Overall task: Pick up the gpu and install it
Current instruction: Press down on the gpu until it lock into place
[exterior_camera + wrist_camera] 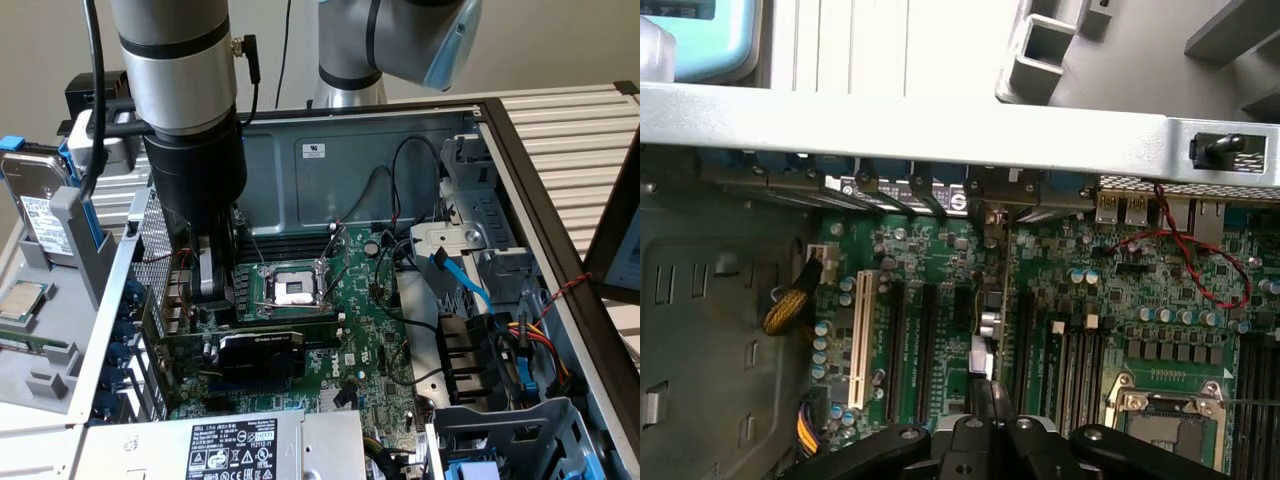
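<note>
Quickly, item by item:
gpu point(262, 352): stands on edge across the motherboard point(370, 340), black shroud facing the camera, inside the open computer case point(380, 160); sits between the CPU socket point(292, 288) and the power supply point(235, 445).
gpu seating: looks lined up with a slot; cannot tell if fully pressed in.
end effector point(213, 285): down inside the case, just above the gpu's end on the exterior view's left, beside the CPU socket.
end effector state: fingers closed together in the wrist view point(985, 405); cannot tell if they pinch the card edge or just touch it.
arm point(180, 100): silver and black, comes down from the top of the exterior view.
motherboard, wrist view point(1090, 290): black expansion slots, one white slot point(860, 340), and a twisted red-black wire point(1200, 270) over it.
blue cable point(462, 283): runs by the drive bays on the exterior view's right.
hard drive point(40, 215): outside the case, in a grey holder on the exterior view's left.
</note>
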Motion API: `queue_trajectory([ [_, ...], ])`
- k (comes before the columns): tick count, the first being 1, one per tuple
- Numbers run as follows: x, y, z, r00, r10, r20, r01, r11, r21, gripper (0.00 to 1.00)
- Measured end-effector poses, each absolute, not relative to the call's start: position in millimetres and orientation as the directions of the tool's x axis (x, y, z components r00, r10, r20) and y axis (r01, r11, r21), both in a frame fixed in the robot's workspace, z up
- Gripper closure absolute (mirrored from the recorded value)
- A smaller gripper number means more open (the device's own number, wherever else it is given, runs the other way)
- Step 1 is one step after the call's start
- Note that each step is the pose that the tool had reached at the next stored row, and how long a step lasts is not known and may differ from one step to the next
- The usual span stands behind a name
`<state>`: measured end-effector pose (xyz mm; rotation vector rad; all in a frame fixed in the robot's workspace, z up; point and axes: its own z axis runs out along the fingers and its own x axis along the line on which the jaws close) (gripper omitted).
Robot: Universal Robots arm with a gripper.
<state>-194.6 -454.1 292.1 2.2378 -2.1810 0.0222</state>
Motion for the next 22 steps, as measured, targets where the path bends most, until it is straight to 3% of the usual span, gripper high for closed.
queue_trajectory([
  [22, -199.1, -454.6, 282.5, 0.026, -1.000, 0.013, -1.000, -0.026, 0.002, 0.89],
])
